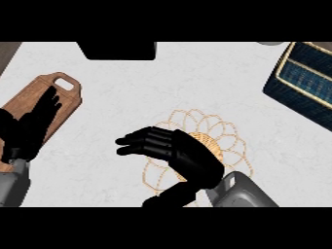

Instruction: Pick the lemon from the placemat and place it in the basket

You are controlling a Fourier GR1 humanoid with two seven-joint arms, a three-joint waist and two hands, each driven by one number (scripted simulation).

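The lemon (pixel 203 141) is lying on the lacy placemat (pixel 230 131), mostly hidden under the right robot hand (pixel 179 153), whose fingers are being held apart above it, not clamped. The left robot hand (pixel 25 126) is resting open over the wooden board (pixel 64 92). The lemon could be nudged sideways by a misjudged closure. Nothing is visible inside the basket (pixel 316 85), standing well apart on the table (pixel 147 87).

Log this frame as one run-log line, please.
phase: reaching | right hand: open over placemat, partly hiding lemon | left hand: open, over cutting board | basket: far right
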